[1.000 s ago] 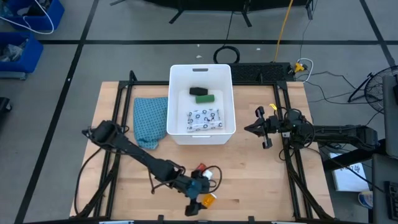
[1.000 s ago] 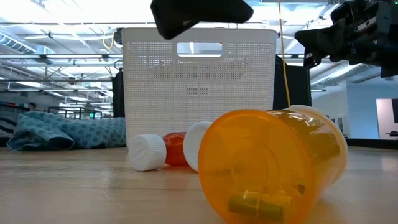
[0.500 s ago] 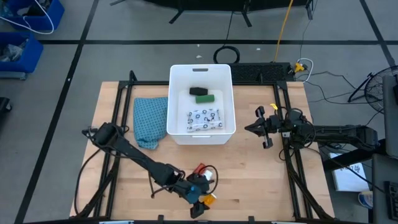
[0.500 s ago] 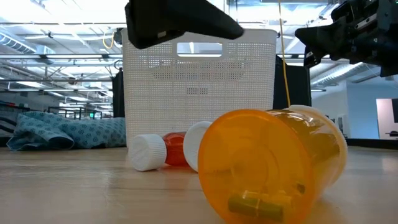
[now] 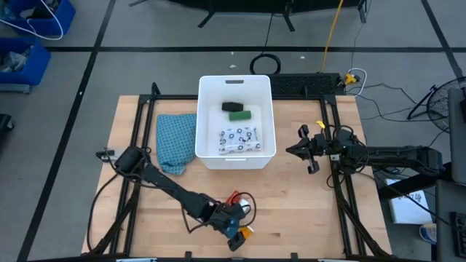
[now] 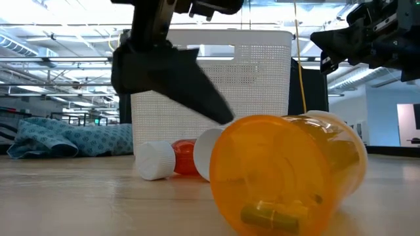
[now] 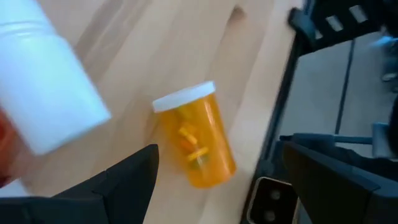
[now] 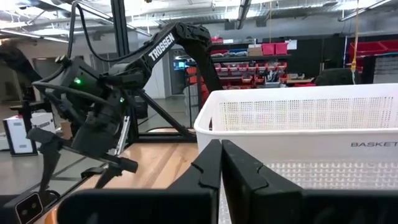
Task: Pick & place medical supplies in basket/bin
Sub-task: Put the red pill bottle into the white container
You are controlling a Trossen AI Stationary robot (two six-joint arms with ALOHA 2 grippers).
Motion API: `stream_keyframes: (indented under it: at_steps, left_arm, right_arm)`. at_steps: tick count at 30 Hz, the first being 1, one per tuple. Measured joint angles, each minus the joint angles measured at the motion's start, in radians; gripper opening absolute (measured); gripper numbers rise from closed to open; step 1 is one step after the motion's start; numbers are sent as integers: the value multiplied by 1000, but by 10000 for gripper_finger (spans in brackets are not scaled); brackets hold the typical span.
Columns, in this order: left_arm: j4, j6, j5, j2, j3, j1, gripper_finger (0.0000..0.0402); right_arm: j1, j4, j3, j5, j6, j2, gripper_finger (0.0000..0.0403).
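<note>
Wooden table bears tub, cloth, orange vial.

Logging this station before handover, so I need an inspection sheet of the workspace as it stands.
Surface: wooden table, black frame rails.
Job's things: white basket holds the black oblong, green oblong and dotted packet; orange vial, white bottle and red tube lie on the table's near edge.
Clutter: teal cloth beside the basket.
Grippers: left pincer open above the vial; right pincer shut, waiting to the basket's right.
Cables: yellow cable hanging behind the table, black leads on the floor.
Surroundings: blue bins, shelving.
</note>
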Motion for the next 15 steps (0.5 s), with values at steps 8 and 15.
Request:
stream_keyframes:
  at_steps: [8,15]
  left_arm:
    - [-7,14,15,35,4,14,347]
    - [-46,54,56,6,6,29,347]
  right_arm:
    - [0,17,0,79,3,2,4]
    - [0,21,0,78,-8,6,4]
